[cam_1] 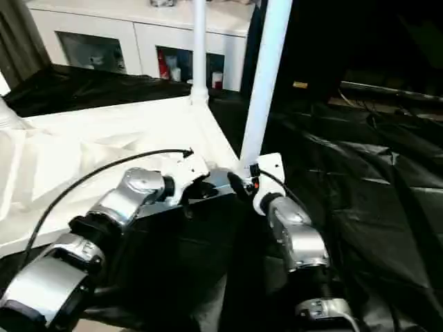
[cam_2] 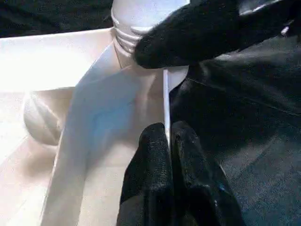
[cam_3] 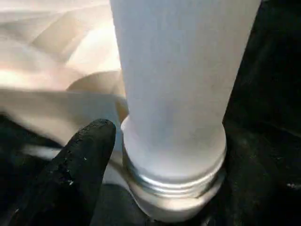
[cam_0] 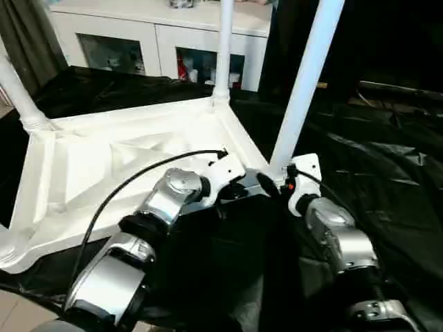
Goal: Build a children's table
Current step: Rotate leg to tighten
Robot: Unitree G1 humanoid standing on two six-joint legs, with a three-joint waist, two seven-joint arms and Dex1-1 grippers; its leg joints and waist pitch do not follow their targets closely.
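Observation:
The children's table lies upside down on black sheeting, its white ribbed underside (cam_0: 104, 166) facing up. One leg (cam_0: 223, 48) stands in the far corner socket and another (cam_0: 17, 90) in the left one. A third leg (cam_0: 304, 83) rises from the near right corner, tilted slightly right. My left gripper (cam_2: 167, 134) is shut on the top's thin rim (cam_2: 165, 94) just beside that corner. My right gripper (cam_0: 273, 183) is open around this leg's collared base (cam_3: 174, 183), with one black finger (cam_3: 84, 165) close beside the collar.
A white cabinet (cam_0: 159, 28) with glass doors stands behind the table. Crinkled black sheeting (cam_0: 387, 173) covers the surface to the right and front. A dark curtain (cam_0: 28, 34) hangs at the back left. A black cable (cam_0: 124, 187) arcs over my left forearm.

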